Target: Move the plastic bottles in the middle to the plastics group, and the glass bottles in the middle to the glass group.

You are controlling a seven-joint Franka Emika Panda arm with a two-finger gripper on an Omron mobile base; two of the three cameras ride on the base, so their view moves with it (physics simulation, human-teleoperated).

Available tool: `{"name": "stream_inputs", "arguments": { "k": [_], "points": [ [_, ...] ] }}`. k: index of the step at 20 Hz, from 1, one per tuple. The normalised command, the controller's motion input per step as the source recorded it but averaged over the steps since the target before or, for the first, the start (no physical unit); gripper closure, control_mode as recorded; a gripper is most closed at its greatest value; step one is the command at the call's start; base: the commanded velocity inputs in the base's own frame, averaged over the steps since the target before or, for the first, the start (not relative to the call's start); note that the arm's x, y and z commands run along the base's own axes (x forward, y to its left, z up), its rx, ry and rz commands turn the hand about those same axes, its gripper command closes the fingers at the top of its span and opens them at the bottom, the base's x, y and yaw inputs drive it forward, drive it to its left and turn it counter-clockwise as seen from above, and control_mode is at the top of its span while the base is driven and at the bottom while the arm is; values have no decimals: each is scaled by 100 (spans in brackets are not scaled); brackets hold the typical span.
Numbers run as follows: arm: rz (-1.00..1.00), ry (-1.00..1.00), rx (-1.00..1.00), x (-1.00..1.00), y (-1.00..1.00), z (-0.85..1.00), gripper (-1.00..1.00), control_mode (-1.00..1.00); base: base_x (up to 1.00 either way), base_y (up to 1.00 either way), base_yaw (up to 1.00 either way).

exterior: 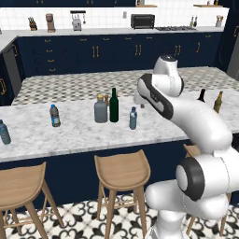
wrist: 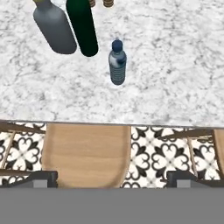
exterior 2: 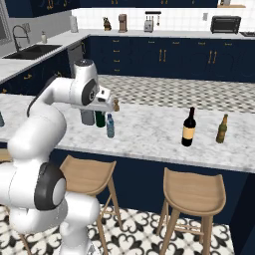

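In the middle of the marble island counter (exterior: 74, 135) stand a squat grey bottle with a tan cap (exterior: 100, 109), a tall dark-green bottle (exterior: 114, 106) and a small pale-blue water bottle (exterior: 133, 118). The hand view looks down on the water bottle (wrist: 117, 62), the green bottle (wrist: 83, 26) and the grey bottle (wrist: 53, 26). My gripper (wrist: 111, 178) (exterior 2: 103, 107) hovers above the counter's front edge, just in front of the water bottle, open and holding nothing. Two different plastic bottles (exterior: 55, 115) (exterior: 4, 132) stand at the left. A cream-labelled wine bottle (exterior 2: 188, 128) and an olive-brown bottle (exterior 2: 222, 129) stand at the right.
Wooden stools (exterior: 122, 172) (exterior 2: 191, 194) line the counter's near side; one stool seat (wrist: 87, 153) lies directly below the hand. A small brown item (exterior 2: 116, 105) stands behind the middle bottles. Bare marble stretches between the middle bottles and each side group.
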Motion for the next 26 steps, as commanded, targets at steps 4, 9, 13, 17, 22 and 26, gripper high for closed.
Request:
{"name": "stream_inputs", "arguments": {
  "k": [4,9,13,17,22,26],
  "points": [
    [11,-7,0,59,0,-43,-100,-100,0,0,0],
    [9,-7,0,57,0,-35,-100,-100,0,0,0],
    [1,2,-13,56,0,-1,-100,-100,0,0,0],
    [0,0,-3,61,0,-24,-100,-100,0,0,0],
    [0,2,0,58,0,-53,-100,-100,0,0,0],
    [0,7,0,52,0,-43,-100,-100,0,0,0]
  ]
}}
